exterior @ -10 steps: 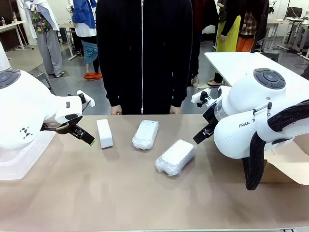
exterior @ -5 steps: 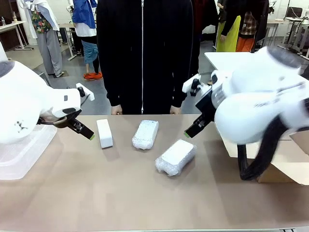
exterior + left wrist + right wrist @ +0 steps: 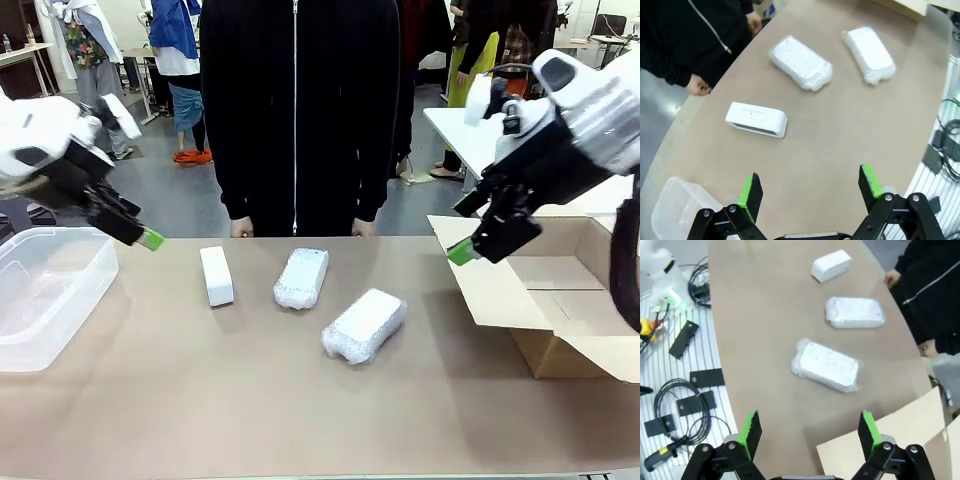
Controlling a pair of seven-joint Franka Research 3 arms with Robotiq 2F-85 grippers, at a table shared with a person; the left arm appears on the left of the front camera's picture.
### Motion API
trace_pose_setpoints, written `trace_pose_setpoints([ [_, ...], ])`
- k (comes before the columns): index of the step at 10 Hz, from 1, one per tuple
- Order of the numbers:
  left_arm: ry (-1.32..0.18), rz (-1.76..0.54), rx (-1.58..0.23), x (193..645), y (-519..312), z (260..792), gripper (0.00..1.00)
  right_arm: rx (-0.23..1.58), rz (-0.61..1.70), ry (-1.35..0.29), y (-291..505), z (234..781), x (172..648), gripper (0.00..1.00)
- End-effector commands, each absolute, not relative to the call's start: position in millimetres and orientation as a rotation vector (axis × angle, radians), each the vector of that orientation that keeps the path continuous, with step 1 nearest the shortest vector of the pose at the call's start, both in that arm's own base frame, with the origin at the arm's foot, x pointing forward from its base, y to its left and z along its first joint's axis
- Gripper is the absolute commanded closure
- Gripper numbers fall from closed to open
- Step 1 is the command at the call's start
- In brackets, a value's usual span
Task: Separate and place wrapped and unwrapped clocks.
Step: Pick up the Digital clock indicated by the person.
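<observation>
Brown table (image 3: 200, 400) carries a smooth white rectangular block (image 3: 217, 276) at the left. A whitish bubble-wrapped oblong bundle (image 3: 301, 278) lies near it in the middle, and a second bubble-wrapped bundle (image 3: 364, 325) lies rightward, nearer the robot. Left tool (image 3: 810, 184) hangs wide open and empty near the clear plastic tub (image 3: 40, 290). The right tool (image 3: 810, 426), likewise spread and empty, hangs near the open cardboard box (image 3: 560, 300).
</observation>
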State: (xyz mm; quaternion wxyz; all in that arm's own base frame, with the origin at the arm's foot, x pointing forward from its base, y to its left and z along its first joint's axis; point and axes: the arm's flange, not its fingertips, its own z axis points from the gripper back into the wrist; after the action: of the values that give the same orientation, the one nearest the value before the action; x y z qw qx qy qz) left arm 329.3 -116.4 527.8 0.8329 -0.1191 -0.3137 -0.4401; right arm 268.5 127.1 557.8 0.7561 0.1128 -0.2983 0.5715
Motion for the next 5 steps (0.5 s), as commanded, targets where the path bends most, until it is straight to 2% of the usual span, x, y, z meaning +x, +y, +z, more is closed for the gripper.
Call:
trace_pose_setpoints([
  [1,-0.694,-1.004,-0.281,251,-72,462,0.00,0.338,1.259,-0.676,106,526,265,0.00],
  [5,-0.761,-1.012,-0.281,232,-55,457,0.00,0.410,1.267,-0.779,75,512,264,0.00],
])
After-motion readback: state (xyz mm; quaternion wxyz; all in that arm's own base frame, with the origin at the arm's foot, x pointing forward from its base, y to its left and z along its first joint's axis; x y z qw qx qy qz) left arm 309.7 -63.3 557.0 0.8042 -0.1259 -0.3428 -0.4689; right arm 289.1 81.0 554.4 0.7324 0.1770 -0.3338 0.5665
